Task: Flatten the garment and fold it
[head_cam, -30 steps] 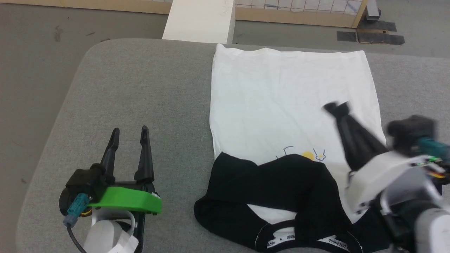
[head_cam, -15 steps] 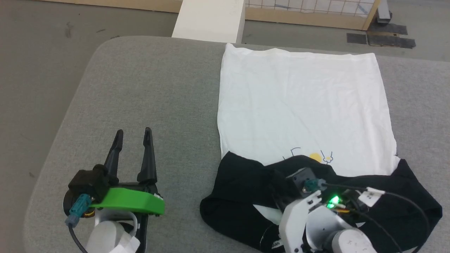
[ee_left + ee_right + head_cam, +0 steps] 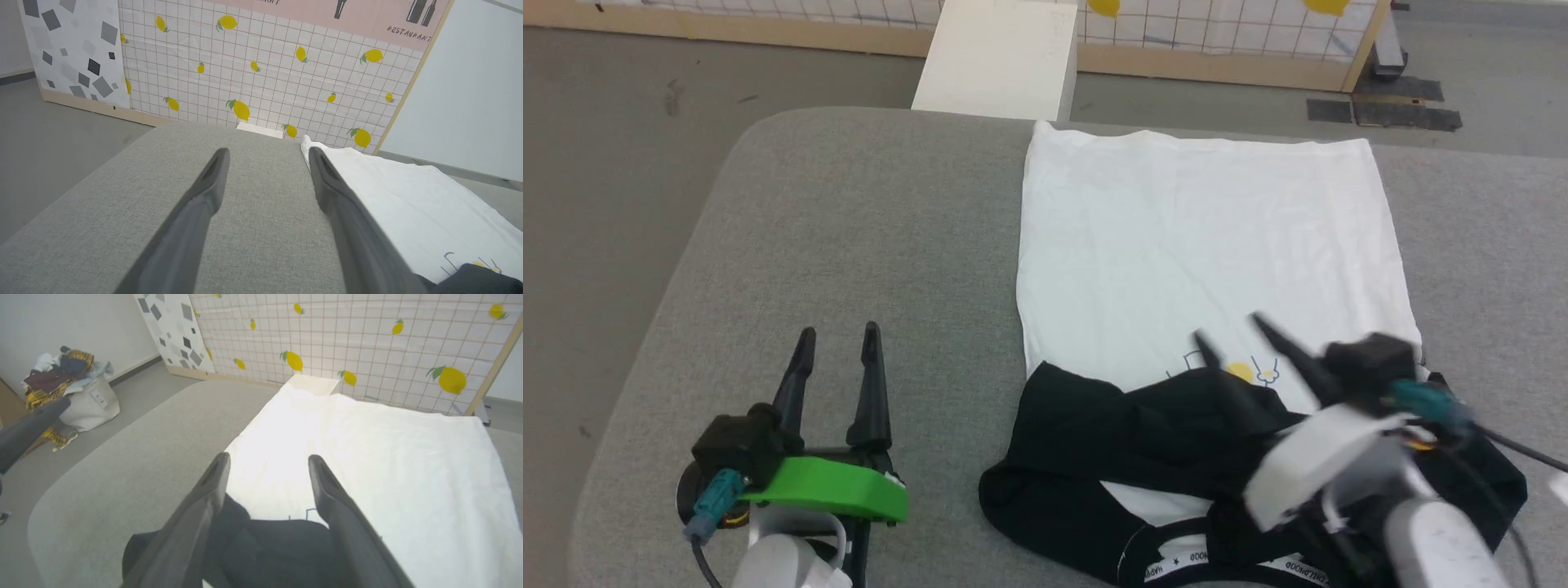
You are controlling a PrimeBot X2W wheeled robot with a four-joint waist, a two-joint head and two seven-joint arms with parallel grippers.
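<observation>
- The white-bodied shirt with black sleeves [image 3: 1209,237] lies right of centre on the grey padded table [image 3: 849,229], long axis up the frame, sleeves bunched at the bottom.
- The right gripper [image 3: 1227,327], the nearer one, hangs over that bunch, jaws wide, holding nothing.
- The left gripper [image 3: 840,330], lower left beside the shirt, is wide and empty.

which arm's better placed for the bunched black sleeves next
Probably right: the right gripper hovers open over the bunched black sleeves of the garment; the left gripper sits over bare table beside it.

Lemon-grid wall [image 3: 261,73] w/ grey floor [image 3: 605,122]
</observation>
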